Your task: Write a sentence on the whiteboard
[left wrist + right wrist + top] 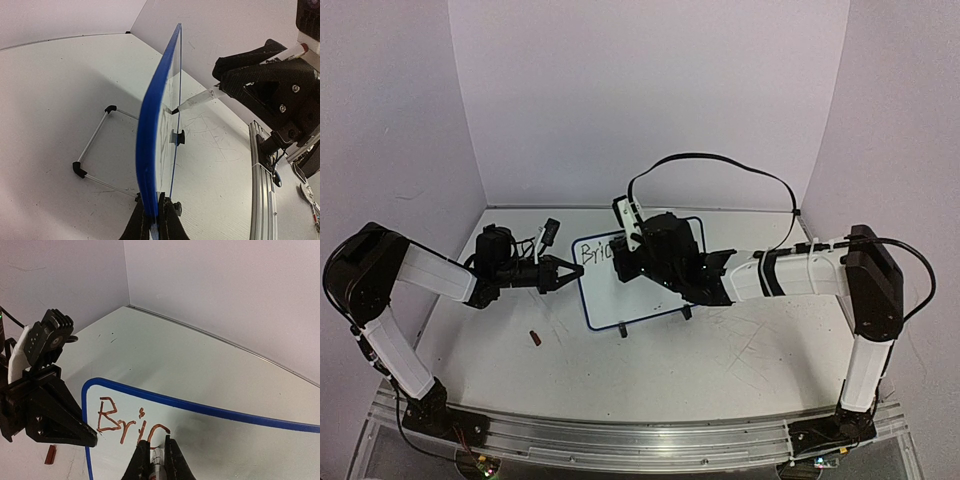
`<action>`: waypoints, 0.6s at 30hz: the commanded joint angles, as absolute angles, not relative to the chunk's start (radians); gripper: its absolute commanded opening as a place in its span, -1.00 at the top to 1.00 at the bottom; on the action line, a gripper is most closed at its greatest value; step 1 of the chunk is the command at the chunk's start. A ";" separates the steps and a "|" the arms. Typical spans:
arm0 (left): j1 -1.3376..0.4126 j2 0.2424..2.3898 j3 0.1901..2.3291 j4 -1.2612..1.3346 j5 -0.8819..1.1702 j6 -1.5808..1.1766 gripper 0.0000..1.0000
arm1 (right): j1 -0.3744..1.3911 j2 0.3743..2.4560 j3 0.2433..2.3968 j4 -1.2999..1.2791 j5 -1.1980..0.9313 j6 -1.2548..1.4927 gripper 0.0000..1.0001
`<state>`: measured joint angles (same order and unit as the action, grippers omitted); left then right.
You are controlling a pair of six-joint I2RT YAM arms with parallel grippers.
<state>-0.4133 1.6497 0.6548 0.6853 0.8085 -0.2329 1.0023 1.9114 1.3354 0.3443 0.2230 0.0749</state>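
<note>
The whiteboard point(605, 295) stands tilted on the table, white with a blue rim point(210, 410). It bears "Bri" and a curved stroke point(125, 420); the ink looks dark from above point(592, 252) and reddish brown in the right wrist view. My left gripper point(570, 272) is shut on the board's left edge point(155, 210) and also shows in the right wrist view point(87, 436). My right gripper point(156, 442) is shut on a marker point(157, 462). The marker's tip point(176, 110) touches the board beside the last stroke.
A small reddish-brown cap point(534, 338) lies on the table left of the board's front; it also shows in the right wrist view point(50, 454). A wire stand point(92, 145) props the board from behind. Two black feet point(623, 330) sit under it. A metal rail point(262, 190) runs along the near edge.
</note>
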 commanded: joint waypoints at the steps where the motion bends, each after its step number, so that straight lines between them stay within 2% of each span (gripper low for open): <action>1: -0.410 1.629 0.681 0.670 0.776 -0.158 1.00 | 0.984 1.900 1.380 0.371 0.303 0.047 1.00; 18: -0.410 1.629 0.682 0.670 0.779 -0.158 1.00 | 0.983 1.905 1.404 0.382 0.308 0.025 1.00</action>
